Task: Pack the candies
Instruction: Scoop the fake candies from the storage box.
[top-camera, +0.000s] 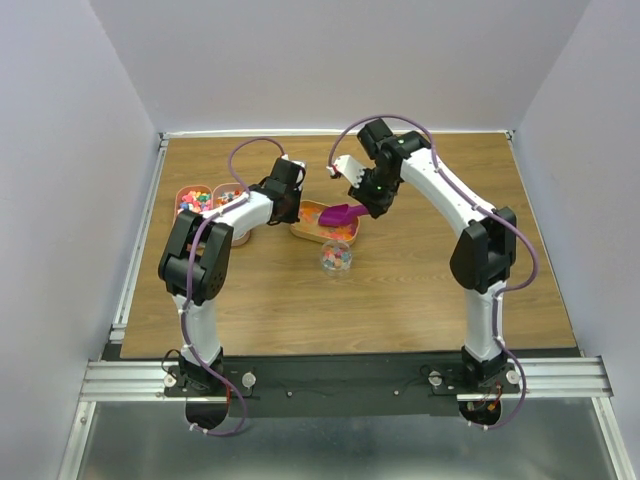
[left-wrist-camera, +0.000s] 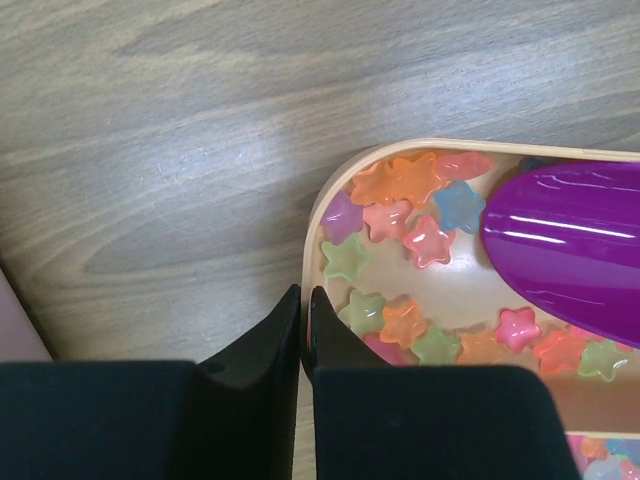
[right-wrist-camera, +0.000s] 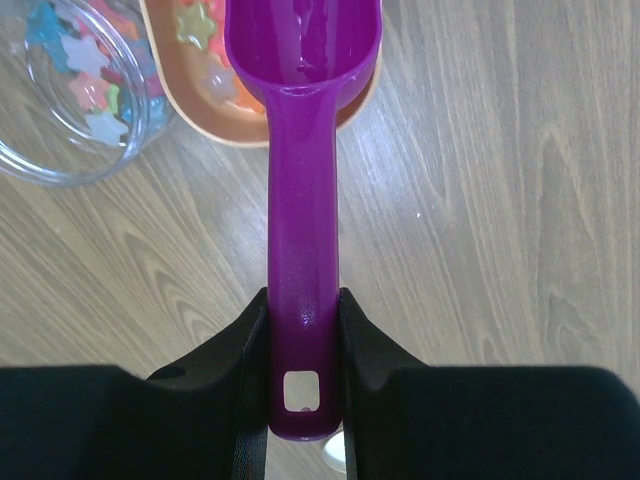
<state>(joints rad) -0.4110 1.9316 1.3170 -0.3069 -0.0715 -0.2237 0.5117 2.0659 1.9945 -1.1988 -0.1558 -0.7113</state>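
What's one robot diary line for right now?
left gripper: pinching tray rim | right gripper: holding scoop over tray | candies: in tray and jar

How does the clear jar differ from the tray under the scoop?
The jar is clear and round; the tray is peach, opaque and oblong. The jar stands untouched; the tray has the scoop over it and the left hand pinching its rim. Both hold star-shaped candies.

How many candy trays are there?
3. Two trays sit side by side at the far left, partly behind the left arm; the third tray is in the middle, under the purple scoop. The arm may hide more.
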